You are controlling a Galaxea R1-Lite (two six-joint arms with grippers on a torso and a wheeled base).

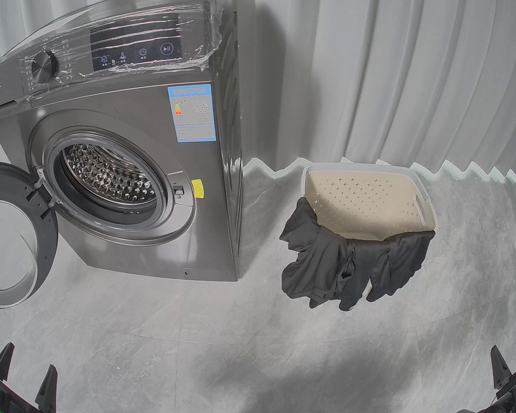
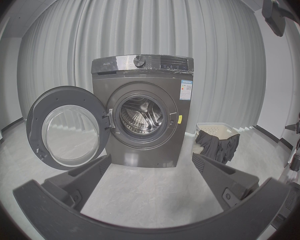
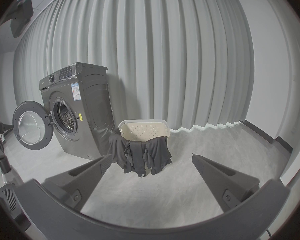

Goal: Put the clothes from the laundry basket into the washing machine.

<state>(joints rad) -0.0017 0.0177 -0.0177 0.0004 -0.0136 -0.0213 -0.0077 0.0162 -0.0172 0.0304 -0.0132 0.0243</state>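
My left claw (image 2: 150, 157) and right claw (image 3: 151, 157) spread, empty; clothes (image 1: 338, 259), perhaps one garment, over basket (image 1: 366, 202) rim beside washer (image 1: 209, 236).

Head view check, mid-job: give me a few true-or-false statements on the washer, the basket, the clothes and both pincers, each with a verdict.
1. The washing machine has its door swung open. True.
2. The dark clothes lie inside the drum. False: they hang over the front rim of the laundry basket, and no clothes show in the drum.
3. The left pincer is shut on a garment. False: it is open and holds nothing.
4. The laundry basket stands on the floor at the robot's right of the washing machine. True.
5. The right pincer is open, apart from the clothes. True.
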